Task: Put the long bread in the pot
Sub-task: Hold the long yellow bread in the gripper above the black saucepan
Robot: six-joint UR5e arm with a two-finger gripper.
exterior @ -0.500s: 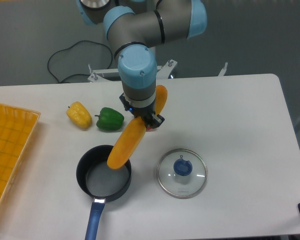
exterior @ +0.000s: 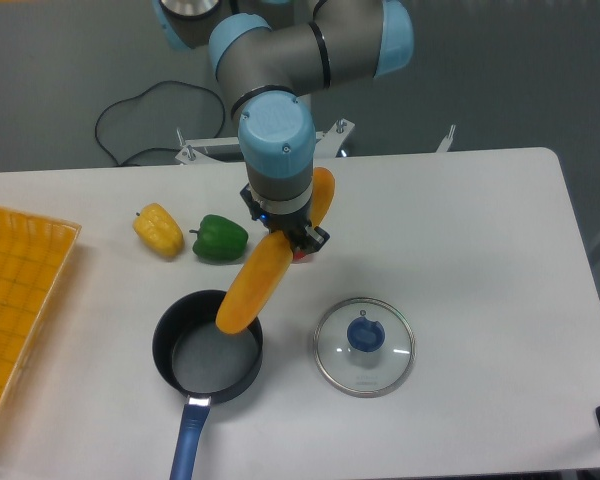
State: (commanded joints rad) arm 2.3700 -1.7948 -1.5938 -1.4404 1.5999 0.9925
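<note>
The long bread (exterior: 258, 282) hangs tilted in my gripper (exterior: 292, 238), pinched near its middle. Its upper end shows past the wrist on the far side, and its lower end slopes down and toward the left of the picture. That lower tip lies over the rim of the pot (exterior: 208, 350), above the grey inside, at the rim nearest the gripper. I cannot tell whether the tip touches the rim or hangs just above it. The fingers are largely hidden by the wrist and the loaf, but the loaf is off the table and held at this angle, so I judge them pressed onto it.

The pot stands below and to the picture-left of the gripper, with its blue handle (exterior: 188, 438) pointing toward the near table edge. The glass lid (exterior: 364, 346) lies flat on the table (exterior: 480, 240), below and to the picture-right of the gripper, apart from the pot. A green pepper (exterior: 218, 238) and a yellow pepper (exterior: 158, 230) sit to the picture-left of the gripper, near each other. An orange tray (exterior: 20, 300) lies farther left, at the table's edge.

Progress, in my judgement: pickup and carry are done. Lowering and release remain. The loaf looks longer than the pot is wide, so I expect it to end leaning on the rim.
</note>
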